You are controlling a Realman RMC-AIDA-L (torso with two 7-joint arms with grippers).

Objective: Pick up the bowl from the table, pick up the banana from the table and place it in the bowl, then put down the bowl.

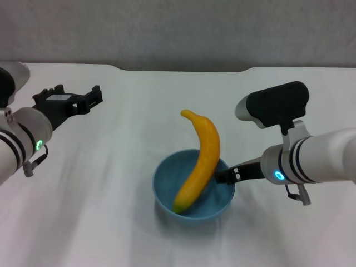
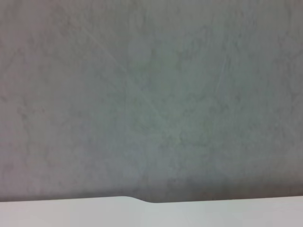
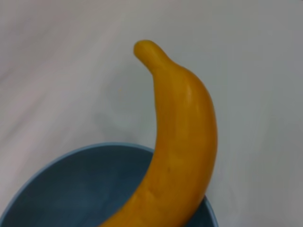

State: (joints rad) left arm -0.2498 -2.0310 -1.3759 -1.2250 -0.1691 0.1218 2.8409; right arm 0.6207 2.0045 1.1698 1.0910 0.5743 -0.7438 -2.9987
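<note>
we see the bench [image 1: 94, 183] as a broad, flat, matte white top with a shallow dark notch in its far edge, a mottled grey wall [image 2: 151, 94] rising behind it. the bowl [image 1: 167, 189] is round, deep and light blue, smooth and glossy inside, plastic in look. it sits on the bench just in front of the right pincer [image 1: 225, 176], whose dark tips meet the rim on the side nearest that arm. we cannot tell whether those tips are pinching the rim or merely touching it.

the banana [image 1: 203, 161] is curved, yellow-orange and smooth-skinned. its lower end lies inside the bowl, its body leans on the rim right beside the right pincer, and its pointed tip sticks up and away beyond the bowl.

the left pincer [image 1: 83, 99] hangs well off to the far side of the bowl from the right pincer, above bare bench, its black fingers spread and holding nothing.

we find no labels or writing anywhere.
</note>
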